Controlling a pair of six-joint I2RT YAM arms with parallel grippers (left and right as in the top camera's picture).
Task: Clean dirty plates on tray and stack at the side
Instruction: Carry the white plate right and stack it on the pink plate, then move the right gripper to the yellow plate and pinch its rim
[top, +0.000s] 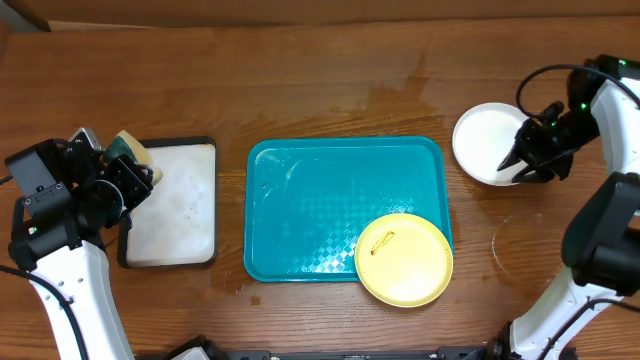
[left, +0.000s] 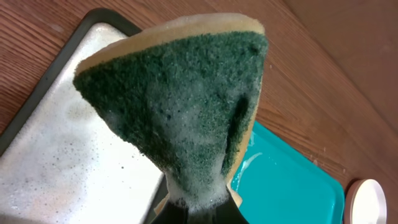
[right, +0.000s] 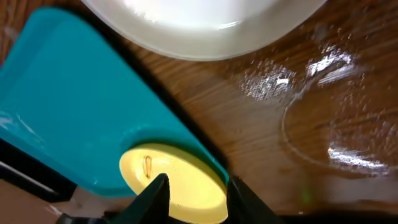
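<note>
One yellow plate is waiting lower right; my left tool is clamping the sponge, my right tool hanging open, so I'm meaning to pin its rim first.

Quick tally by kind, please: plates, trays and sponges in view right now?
Plates: 2 (white plate, yellow plate)
Trays: 2 (turquoise tray, black-rimmed tray)
Sponges: 1 (sponge, held by the left gripper)
Total: 5
</note>
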